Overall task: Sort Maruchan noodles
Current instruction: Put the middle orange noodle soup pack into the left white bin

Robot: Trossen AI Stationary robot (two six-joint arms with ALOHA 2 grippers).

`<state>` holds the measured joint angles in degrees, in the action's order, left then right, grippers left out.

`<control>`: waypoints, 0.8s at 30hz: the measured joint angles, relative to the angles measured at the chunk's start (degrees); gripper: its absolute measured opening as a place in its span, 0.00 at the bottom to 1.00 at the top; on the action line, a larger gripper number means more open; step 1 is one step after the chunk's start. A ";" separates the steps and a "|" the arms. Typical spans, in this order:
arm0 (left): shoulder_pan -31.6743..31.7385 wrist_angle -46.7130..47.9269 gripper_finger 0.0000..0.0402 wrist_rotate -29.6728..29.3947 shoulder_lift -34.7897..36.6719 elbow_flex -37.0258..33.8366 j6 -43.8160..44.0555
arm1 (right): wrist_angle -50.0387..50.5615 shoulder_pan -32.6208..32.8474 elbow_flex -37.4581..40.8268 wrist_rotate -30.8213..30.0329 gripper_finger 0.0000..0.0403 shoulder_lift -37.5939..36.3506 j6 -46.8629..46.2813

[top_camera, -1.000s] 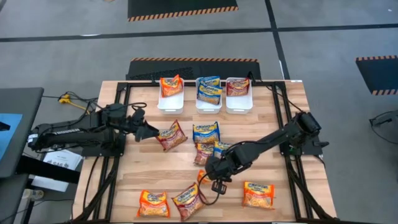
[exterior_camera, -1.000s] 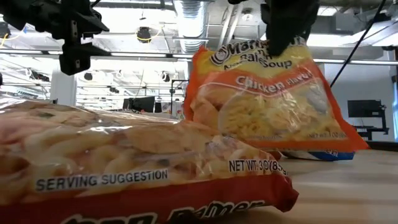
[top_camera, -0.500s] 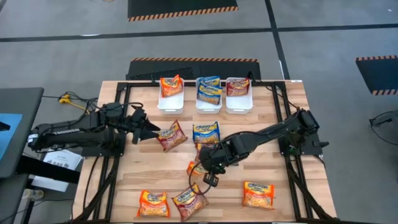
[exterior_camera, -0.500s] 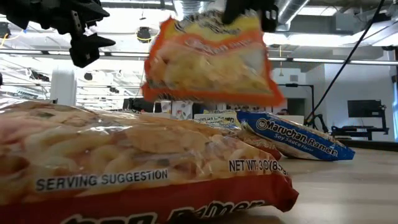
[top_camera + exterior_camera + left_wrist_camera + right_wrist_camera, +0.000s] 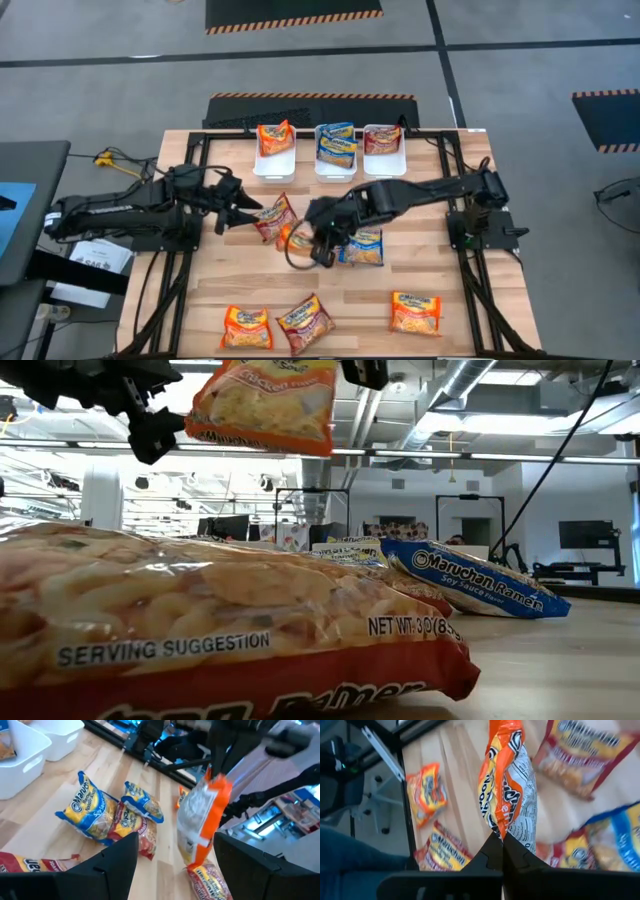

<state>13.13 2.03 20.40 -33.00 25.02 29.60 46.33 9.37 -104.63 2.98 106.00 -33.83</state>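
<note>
The right gripper (image 5: pixel 318 240), pinching an orange packet (image 5: pixel 296 240), has carried it from the desk's front toward the middle, closer to the bins (image 5: pixel 274 165). The left gripper (image 5: pixel 243 212), fingers spread, waits beside it.

My two arms are matte black, built of slim jointed segments that thicken into blocky housings at the bases, which sit on a black frame along the wooden tabletop's (image 5: pixel 440 290) edges. Each end effector carries two flat, dark, tapered fingers (image 5: pixel 115 865).
</note>
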 joint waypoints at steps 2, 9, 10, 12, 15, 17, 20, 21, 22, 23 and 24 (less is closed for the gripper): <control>0.00 -0.74 0.61 -0.01 -1.08 -0.02 -1.05 | 0.10 -1.33 -1.12 0.33 0.01 0.00 1.08; 0.00 -6.42 0.61 0.34 -4.07 -0.02 -5.65 | 0.16 -5.10 -3.00 3.52 0.01 -0.04 5.40; 0.00 -6.72 0.61 0.34 -4.48 -0.02 -6.43 | 0.13 -5.53 -3.01 4.06 0.01 -0.05 5.79; 0.00 -7.18 0.61 0.33 -5.24 -0.02 -7.56 | 0.19 -6.45 -3.01 5.46 0.01 -0.07 6.23; -0.02 -7.90 0.61 0.18 -6.64 -0.02 -9.13 | 0.15 -7.39 -3.01 6.41 0.01 -0.07 7.69; -0.01 -8.60 0.61 -0.16 -7.87 -0.02 -9.62 | 0.19 -8.02 -3.01 7.51 0.01 -0.07 8.66; -0.02 -11.31 0.61 0.15 -10.41 -0.02 -9.33 | 0.18 -8.63 -3.01 7.78 0.01 -0.07 9.11; -0.02 -12.33 0.61 0.39 -11.34 -0.02 -8.99 | 0.19 -8.80 -3.01 8.11 0.01 -0.07 9.53; 0.00 -13.35 0.61 0.70 -12.18 -0.02 -8.86 | 0.20 -8.84 -3.01 8.58 0.01 -0.07 10.00; 0.00 -14.54 0.61 1.25 -13.02 -0.02 -8.45 | 0.21 -9.01 -3.01 8.86 0.01 -0.07 10.22; 0.00 -15.78 0.61 1.64 -13.84 -0.02 -8.04 | 0.21 -9.19 -3.01 9.10 0.01 -0.07 10.35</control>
<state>13.13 -13.75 22.04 -46.85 24.99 21.56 46.54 0.17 -107.63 12.08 105.93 -23.48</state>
